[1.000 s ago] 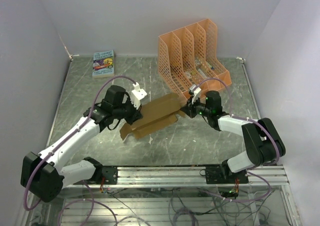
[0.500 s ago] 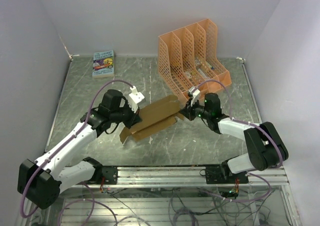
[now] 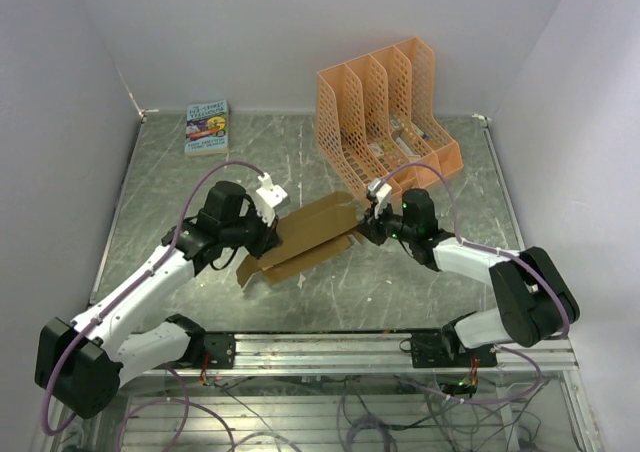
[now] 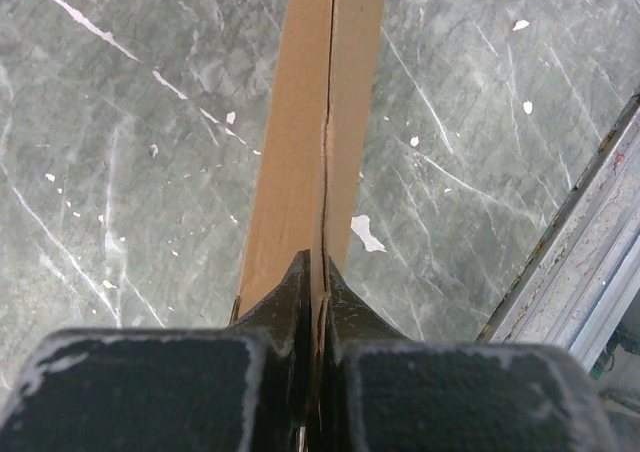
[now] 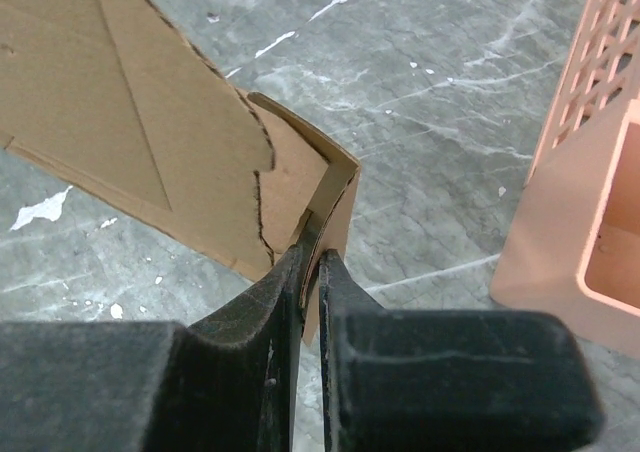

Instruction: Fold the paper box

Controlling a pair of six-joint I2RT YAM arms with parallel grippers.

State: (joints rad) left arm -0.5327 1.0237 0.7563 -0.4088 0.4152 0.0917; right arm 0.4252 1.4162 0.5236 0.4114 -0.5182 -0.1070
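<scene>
The right arm had drawn inward over the last second while the left barely moved, and the box point(image 3: 310, 234) between them had bunched a little shorter. It was held up off the table point(image 3: 400, 282) between the two arms, just in front of the rack point(image 3: 385, 107), a half-folded strip of tan cardboard with its panels partly raised. The left gripper point(image 4: 316, 272) was clamped on the near-left end, with two layers of board pinched flat between its fingers. The right gripper point(image 5: 310, 257) was closed on a bent corner flap at the far-right end.

The board looked light and thin: stiff across each panel, but ready to hinge at the creases. One edge near the right grip was jagged, so hard pulling there would probably tear it. With so little weight it would likely slide on the smooth table unless one end was pinned. The safest holds seemed to be panel edges close to a crease, as both grippers held it, rather than loose tab tips.
</scene>
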